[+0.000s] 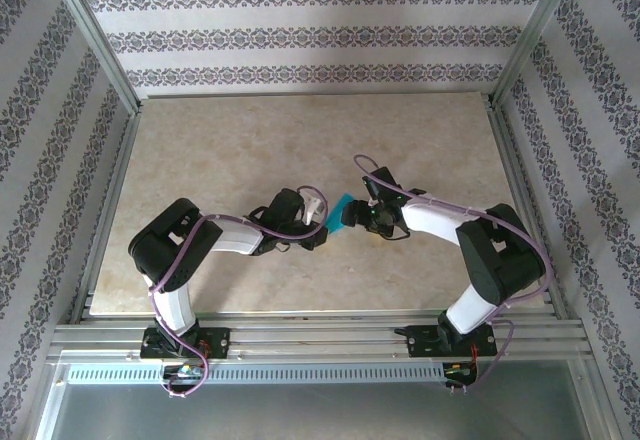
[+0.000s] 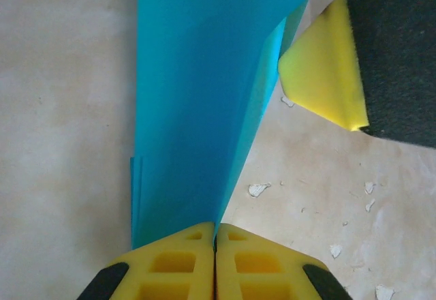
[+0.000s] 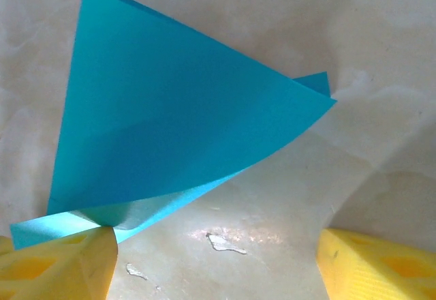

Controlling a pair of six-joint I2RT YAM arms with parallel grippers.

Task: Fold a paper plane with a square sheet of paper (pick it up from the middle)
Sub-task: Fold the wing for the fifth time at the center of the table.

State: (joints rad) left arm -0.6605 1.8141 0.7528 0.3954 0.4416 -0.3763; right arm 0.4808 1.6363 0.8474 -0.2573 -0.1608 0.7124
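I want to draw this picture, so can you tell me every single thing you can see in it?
Thin teal-blue sheet of paper: one, teal-blue, partly folded, mid-table between the arms.
Beige marbled tabletop: one, beige, under everything.
Small white flecks: several, white, scattered on the tabletop near the paper.
Patterned wallpaper walls: three, white with grey pattern, at the table's back and sides.
Silver metal rails: several, silver, along the near edge.
Robot arms: two, black and white, left and right.
Left fingers: two, yellow, shut on the paper.
Right fingers: two, yellow, spread open, one at the paper's lower edge.
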